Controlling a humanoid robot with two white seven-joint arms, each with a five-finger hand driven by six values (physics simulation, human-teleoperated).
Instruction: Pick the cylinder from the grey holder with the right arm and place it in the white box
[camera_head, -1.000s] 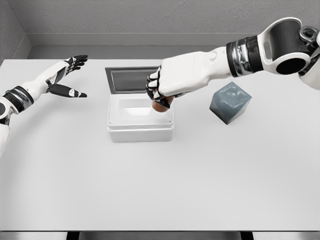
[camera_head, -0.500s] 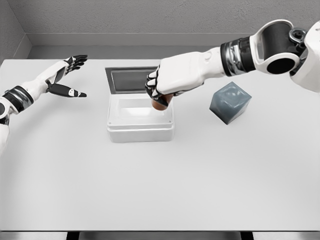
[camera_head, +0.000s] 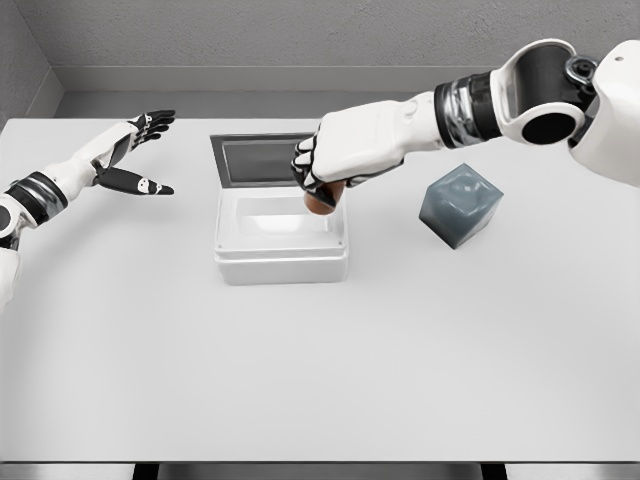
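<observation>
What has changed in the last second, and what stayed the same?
The right hand, shut on the cylinder, moved slightly up and back over the white box's rear right corner. The grip is unchanged. Left hand, box and grey holder stayed put.

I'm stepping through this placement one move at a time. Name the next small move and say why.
Probably shift the right hand a little left, then lower: it grips the cylinder over the white box's right rear rim, not its open middle.
</observation>
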